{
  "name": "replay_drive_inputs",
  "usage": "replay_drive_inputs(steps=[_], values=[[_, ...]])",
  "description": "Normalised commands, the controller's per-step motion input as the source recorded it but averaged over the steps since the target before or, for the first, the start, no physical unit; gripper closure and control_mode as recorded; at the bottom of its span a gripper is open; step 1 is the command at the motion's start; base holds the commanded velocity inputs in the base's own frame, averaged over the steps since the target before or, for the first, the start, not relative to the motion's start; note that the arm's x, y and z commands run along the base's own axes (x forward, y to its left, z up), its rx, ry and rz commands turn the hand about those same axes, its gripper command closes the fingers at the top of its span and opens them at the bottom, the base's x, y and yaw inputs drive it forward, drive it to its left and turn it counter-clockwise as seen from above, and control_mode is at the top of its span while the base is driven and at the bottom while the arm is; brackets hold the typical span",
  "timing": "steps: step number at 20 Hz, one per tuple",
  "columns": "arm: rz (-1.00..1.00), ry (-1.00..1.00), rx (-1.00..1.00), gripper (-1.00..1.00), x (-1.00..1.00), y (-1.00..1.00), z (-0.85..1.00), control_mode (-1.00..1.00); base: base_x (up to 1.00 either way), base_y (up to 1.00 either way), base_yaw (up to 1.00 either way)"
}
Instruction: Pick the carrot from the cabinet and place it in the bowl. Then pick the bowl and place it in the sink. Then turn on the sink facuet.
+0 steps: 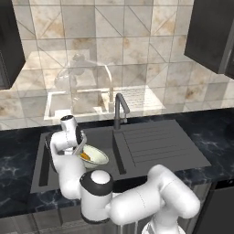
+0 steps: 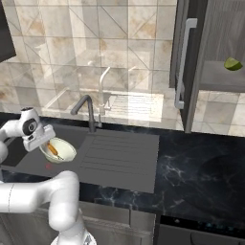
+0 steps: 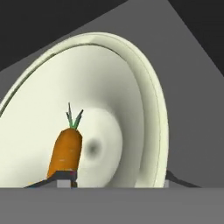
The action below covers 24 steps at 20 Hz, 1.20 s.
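Observation:
The cream-white bowl (image 1: 97,156) (image 2: 62,152) (image 3: 109,109) is tilted over the dark grey sink (image 1: 50,160) (image 2: 28,160), left of the ribbed drainboard. The orange carrot (image 1: 85,156) (image 2: 53,151) (image 3: 65,151) lies inside the bowl. My gripper (image 1: 81,147) (image 2: 46,139) (image 3: 118,178) hangs over the bowl's left rim with its jaws apart. In the hand view one fingertip is inside beside the carrot and the other is outside the rim, neither pinching it. The sink faucet (image 1: 119,109) (image 2: 87,110) stands behind the basin. The grey cabinet (image 2: 215,72) is at the upper right.
A rounded green fruit (image 2: 233,63) lies on the cabinet shelf, behind the long silver handle (image 2: 184,62). Black marble counter (image 2: 201,167) surrounds the sink. Black wall cabinets (image 1: 212,32) hang at the upper corners. My own arm fills the foreground in front of the basin.

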Motion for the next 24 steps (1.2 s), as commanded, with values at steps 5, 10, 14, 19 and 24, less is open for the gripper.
replay_drive_inputs(steps=[5,10,14,19,24], values=[[-0.12,-0.09,0.07,-1.00,-0.78,0.00,0.32,-1.00,0.00,0.00,0.00],[-0.12,-0.17,0.09,-1.00,-1.00,0.00,0.60,-1.00,0.00,0.00,0.00],[-0.12,-0.22,0.10,-1.00,-1.00,0.00,0.71,-1.00,0.00,0.00,0.00],[-0.13,-0.26,0.08,-1.00,-1.00,-0.09,0.80,-1.00,0.00,0.00,0.00],[-0.07,-0.25,0.08,-1.00,-0.96,-0.20,0.68,-1.00,0.00,0.00,0.00]])
